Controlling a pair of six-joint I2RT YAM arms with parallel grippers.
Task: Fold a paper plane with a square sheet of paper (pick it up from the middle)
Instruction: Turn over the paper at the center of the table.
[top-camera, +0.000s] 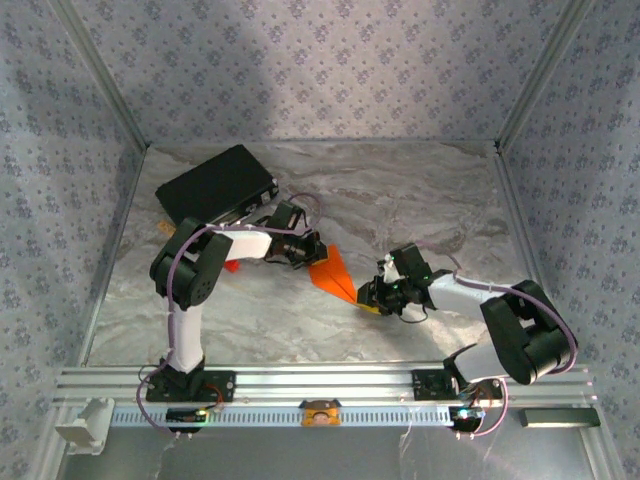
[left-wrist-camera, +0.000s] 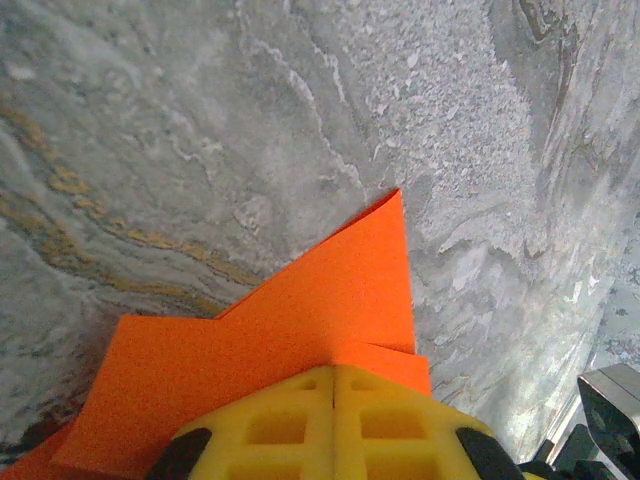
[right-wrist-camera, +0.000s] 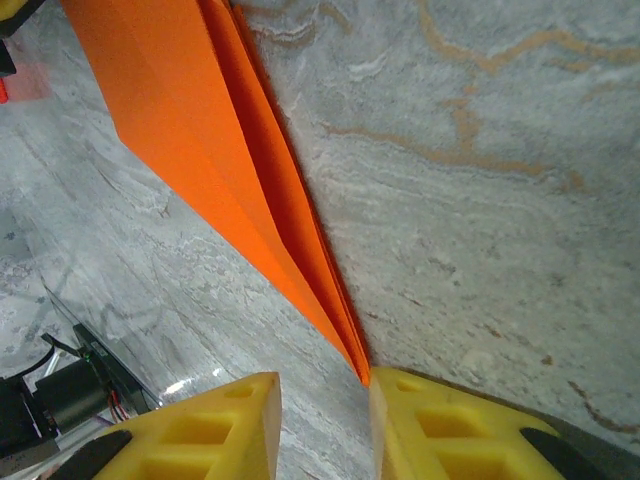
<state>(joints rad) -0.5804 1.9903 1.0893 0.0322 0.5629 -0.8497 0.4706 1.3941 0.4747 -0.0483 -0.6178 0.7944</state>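
Plane (top-camera: 335, 274): likely light, floppy, easily crushed; best taken at layered centre fold. Left gripper (left-wrist-camera: 333, 372): jaws together at tail. Right gripper (right-wrist-camera: 324, 388): jaws apart, nose tip between.

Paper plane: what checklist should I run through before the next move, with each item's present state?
1. Paper plane lying folded on the table: ok.
2. Left claw shut over the plane's wide end: ok.
3. Paper actually pinched by that claw, not just pressed: cannot tell.
4. Right claw open, with the plane's tip at its gap: ok.
5. Folded layers lying flush: not ok, they gape along the edge.
6. Black case apart from the plane: ok.
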